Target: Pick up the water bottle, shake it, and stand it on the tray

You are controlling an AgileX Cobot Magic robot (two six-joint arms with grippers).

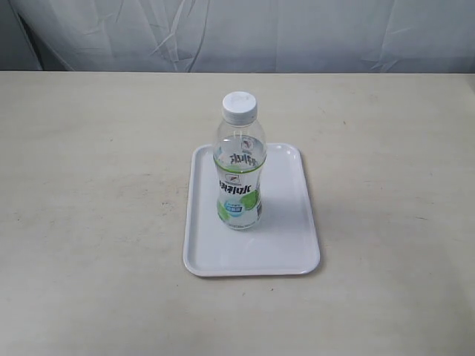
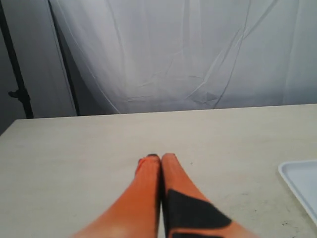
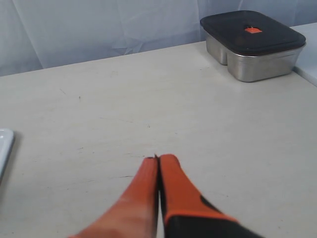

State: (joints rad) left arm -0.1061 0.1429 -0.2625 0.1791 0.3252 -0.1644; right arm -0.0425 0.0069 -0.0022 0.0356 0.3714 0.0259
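The water bottle [image 1: 239,165], clear with a white cap and a white-and-green label, stands upright on the white tray [image 1: 293,245] in the middle of the exterior view. No arm shows in that view. My left gripper [image 2: 160,157] has its orange fingers pressed together over bare table, holding nothing; a corner of the tray [image 2: 301,183] shows at that view's edge. My right gripper [image 3: 158,158] is likewise shut and empty above the table, with a sliver of the tray [image 3: 4,146] at the edge. The bottle is out of both wrist views.
A steel box with a dark lid [image 3: 251,44] sits on the beige table [image 1: 89,222] near its back edge, seen only in the right wrist view. A white curtain [image 1: 245,33] hangs behind the table. A dark stand pole [image 2: 15,74] rises beyond the table's corner.
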